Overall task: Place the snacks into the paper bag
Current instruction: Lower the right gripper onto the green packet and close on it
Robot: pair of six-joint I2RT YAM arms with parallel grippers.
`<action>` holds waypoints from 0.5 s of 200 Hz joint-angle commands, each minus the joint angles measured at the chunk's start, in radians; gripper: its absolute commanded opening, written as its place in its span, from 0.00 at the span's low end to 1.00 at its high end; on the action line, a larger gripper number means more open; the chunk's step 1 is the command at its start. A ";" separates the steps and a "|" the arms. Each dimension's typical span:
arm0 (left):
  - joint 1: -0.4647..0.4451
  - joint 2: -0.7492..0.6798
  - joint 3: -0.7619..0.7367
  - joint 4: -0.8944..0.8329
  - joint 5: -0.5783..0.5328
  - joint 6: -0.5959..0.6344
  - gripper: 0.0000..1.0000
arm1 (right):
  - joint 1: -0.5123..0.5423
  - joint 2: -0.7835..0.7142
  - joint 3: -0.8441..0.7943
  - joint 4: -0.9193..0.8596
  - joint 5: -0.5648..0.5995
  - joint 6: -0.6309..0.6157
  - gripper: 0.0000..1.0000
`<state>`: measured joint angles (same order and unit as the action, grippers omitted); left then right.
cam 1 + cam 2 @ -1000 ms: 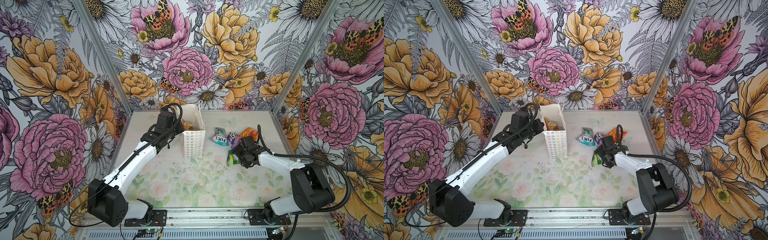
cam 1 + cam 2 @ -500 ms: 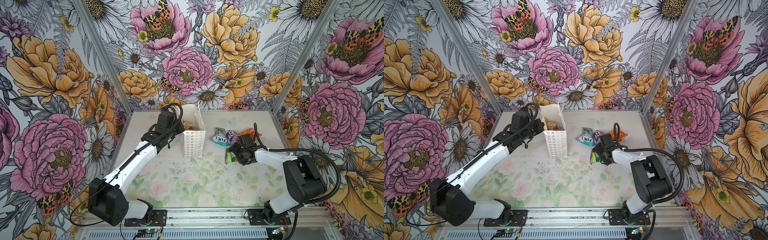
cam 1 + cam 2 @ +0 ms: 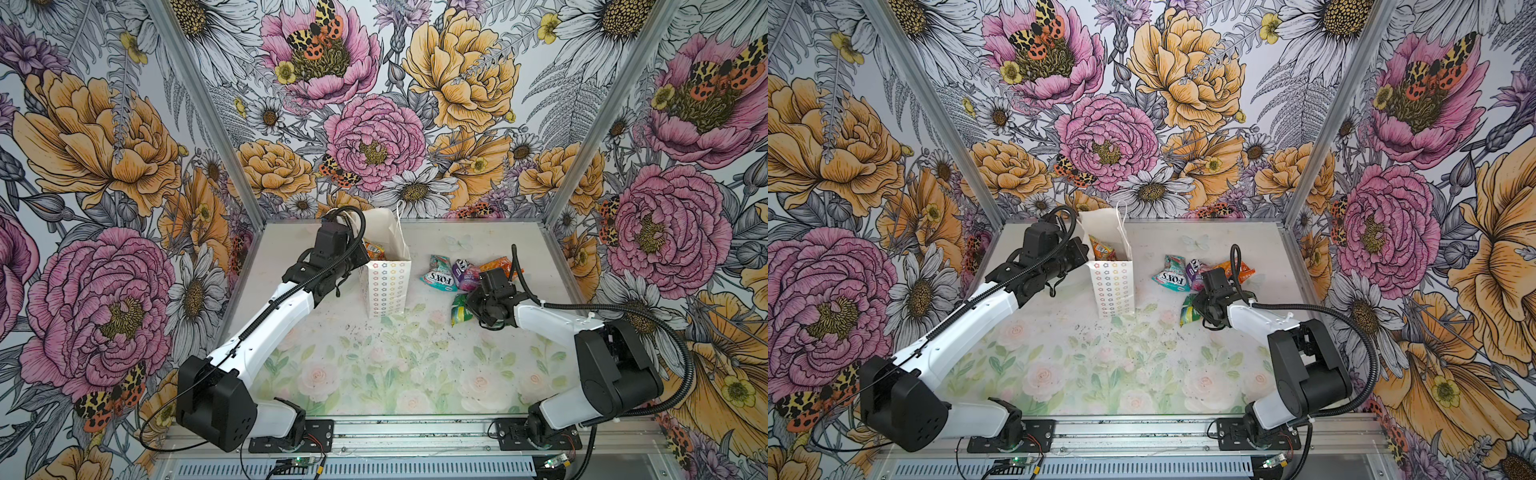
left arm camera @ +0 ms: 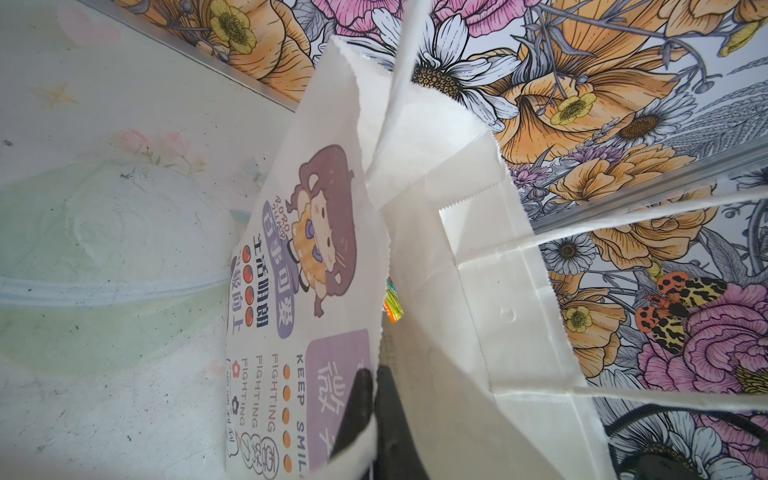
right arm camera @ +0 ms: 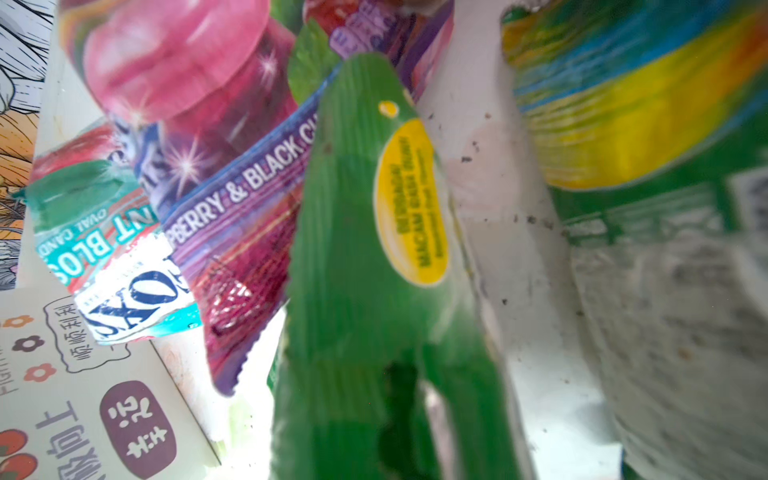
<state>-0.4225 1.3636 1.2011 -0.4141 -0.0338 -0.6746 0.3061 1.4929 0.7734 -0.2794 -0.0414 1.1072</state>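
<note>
In both top views: right gripper shifted toward bag, now closing on green packet, right of bag. In left wrist view: left gripper clamped on bag wall. In right wrist view: packet between fingers, not yet pinched. Leaves 3 more packets right of bag.

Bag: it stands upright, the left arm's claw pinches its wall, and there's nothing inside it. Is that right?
Not quite: the bag isn't empty. Both top views show an orange packet lying inside it. The rest holds: the bag stands upright, and the left wrist view shows the left gripper pinching its wall.
</note>
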 commanded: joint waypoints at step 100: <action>0.003 0.017 0.005 -0.012 0.014 0.010 0.00 | -0.001 -0.118 0.002 -0.012 0.029 -0.123 0.00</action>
<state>-0.4225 1.3689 1.2015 -0.4129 -0.0338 -0.6746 0.3061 1.4216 0.7708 -0.3050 -0.0303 1.0306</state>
